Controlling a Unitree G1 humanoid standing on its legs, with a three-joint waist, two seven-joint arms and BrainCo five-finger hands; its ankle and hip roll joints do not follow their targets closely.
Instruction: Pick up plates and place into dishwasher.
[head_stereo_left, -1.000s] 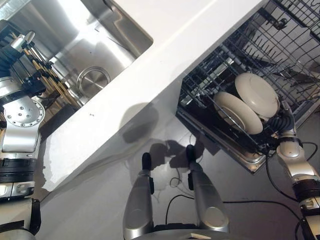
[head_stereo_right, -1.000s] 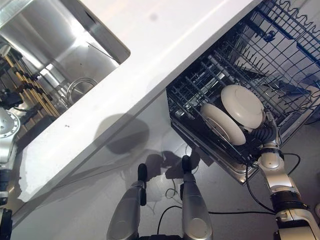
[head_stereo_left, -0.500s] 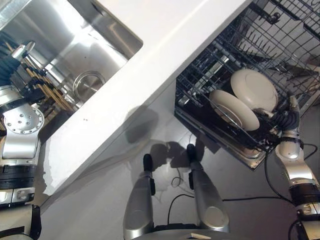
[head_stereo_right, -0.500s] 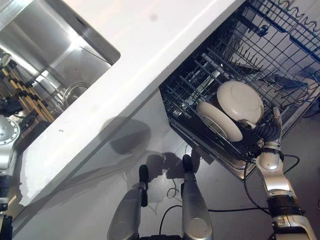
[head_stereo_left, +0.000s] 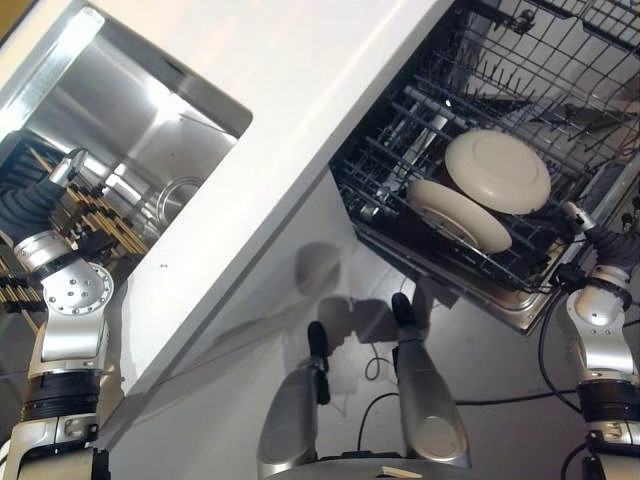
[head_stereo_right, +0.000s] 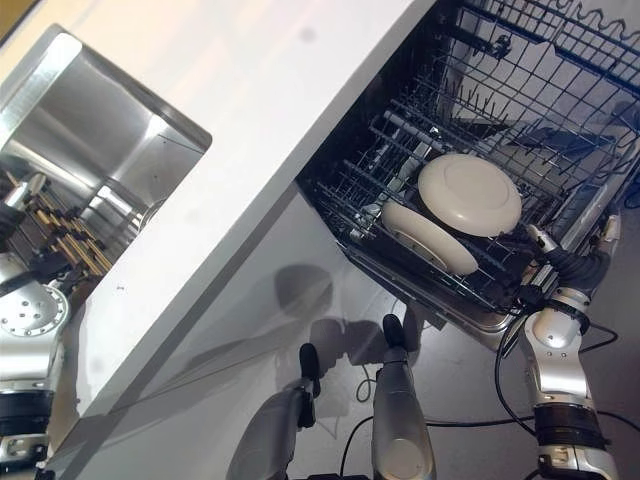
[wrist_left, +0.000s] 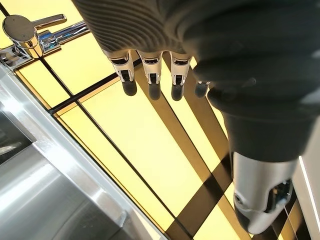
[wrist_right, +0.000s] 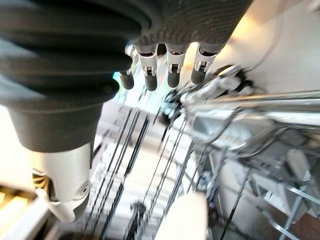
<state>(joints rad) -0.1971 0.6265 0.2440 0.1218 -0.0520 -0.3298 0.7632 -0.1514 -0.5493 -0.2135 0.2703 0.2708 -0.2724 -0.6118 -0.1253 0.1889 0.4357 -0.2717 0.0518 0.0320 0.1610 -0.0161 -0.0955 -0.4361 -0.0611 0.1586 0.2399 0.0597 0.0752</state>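
Note:
Two cream plates stand in the dishwasher's lower wire rack (head_stereo_left: 400, 130): a round one (head_stereo_left: 497, 170) leaning back, and a second plate (head_stereo_left: 458, 215) in front of it, seen nearly edge-on. My right hand (head_stereo_left: 607, 247) hovers just off the rack's near right corner, a little apart from the plates. In the right wrist view its fingers (wrist_right: 170, 70) are straight over the rack wires and hold nothing, with a plate's cream rim (wrist_right: 185, 220) below. My left hand (head_stereo_left: 30, 210) is open beside the sink, its fingers (wrist_left: 150, 80) relaxed over yellow tiles.
A white counter (head_stereo_left: 300, 80) runs diagonally between the steel sink (head_stereo_left: 130, 110) and the dishwasher. The sink has a round drain (head_stereo_left: 178, 197) and a tap (wrist_left: 30, 30) at its back. The open dishwasher door (head_stereo_left: 500, 300) juts out under the rack.
The camera has shifted, so the sink and rack sit further left. My right hand has drawn back a little from the plates toward the rack's corner. The plates have not moved.

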